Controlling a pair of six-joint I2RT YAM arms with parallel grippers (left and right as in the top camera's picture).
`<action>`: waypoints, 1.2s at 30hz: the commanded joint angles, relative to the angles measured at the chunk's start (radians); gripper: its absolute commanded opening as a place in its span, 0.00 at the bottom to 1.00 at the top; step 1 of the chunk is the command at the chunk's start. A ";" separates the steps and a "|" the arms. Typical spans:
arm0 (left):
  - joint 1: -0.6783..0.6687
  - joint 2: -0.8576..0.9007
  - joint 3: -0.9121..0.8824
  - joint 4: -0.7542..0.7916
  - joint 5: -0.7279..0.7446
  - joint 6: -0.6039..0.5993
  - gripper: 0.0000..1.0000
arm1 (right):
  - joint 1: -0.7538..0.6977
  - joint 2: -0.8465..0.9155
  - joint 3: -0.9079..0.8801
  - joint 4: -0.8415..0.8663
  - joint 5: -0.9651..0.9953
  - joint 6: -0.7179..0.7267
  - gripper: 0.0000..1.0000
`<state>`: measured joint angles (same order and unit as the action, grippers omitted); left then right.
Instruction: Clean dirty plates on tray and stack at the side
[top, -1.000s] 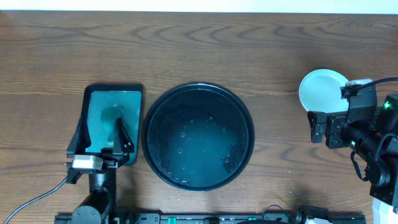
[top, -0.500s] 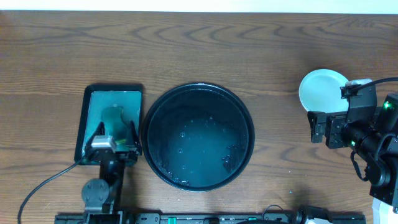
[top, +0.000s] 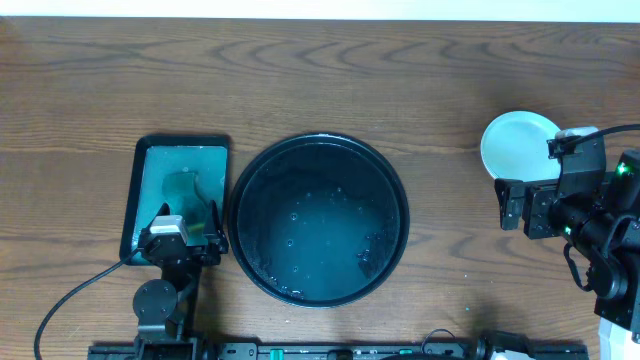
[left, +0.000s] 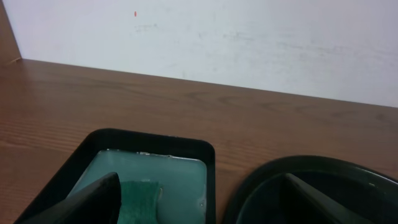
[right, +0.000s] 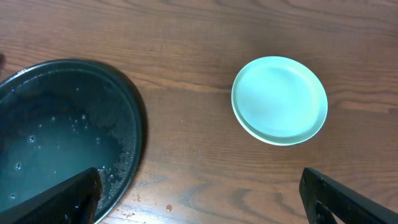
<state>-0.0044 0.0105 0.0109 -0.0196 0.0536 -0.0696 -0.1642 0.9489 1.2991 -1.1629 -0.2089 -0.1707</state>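
Observation:
The large round black tray (top: 318, 141) sits mid-table, wet with droplets, and no plate is on it. The plates (top: 515, 140) are stacked on the wood at the far right. In the right wrist view the stack (right: 280, 99) shows a clean mint green top plate with another rim under it. My left gripper (top: 187, 225) is open and empty over the near end of the sponge tray. My right gripper (top: 515, 205) is open and empty, just in front of the stack. Its fingers (right: 199, 211) frame bare wood between the tray rim (right: 135, 118) and the plates.
A small rectangular dark-green tray (top: 138, 180) with pale liquid and a green sponge (left: 140, 198) lies left of the round tray (left: 311, 163). A few small red drops lie on the wood near the round tray's right rim. A white wall runs behind the table.
My left gripper has come down lower over the near end of the sponge tray. The right arm and the plates have not moved.

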 joint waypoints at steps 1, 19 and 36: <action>0.005 -0.009 -0.007 -0.051 -0.009 0.016 0.81 | 0.005 -0.001 0.009 -0.001 0.002 -0.010 0.99; 0.005 -0.009 -0.007 -0.051 -0.102 -0.324 0.81 | 0.005 -0.001 0.009 -0.001 0.002 -0.010 0.99; 0.005 -0.009 -0.007 -0.051 -0.028 0.054 0.81 | 0.005 -0.002 0.009 -0.001 0.002 -0.010 0.99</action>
<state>-0.0036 0.0105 0.0128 -0.0219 0.0307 -0.1253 -0.1642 0.9489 1.2991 -1.1629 -0.2089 -0.1707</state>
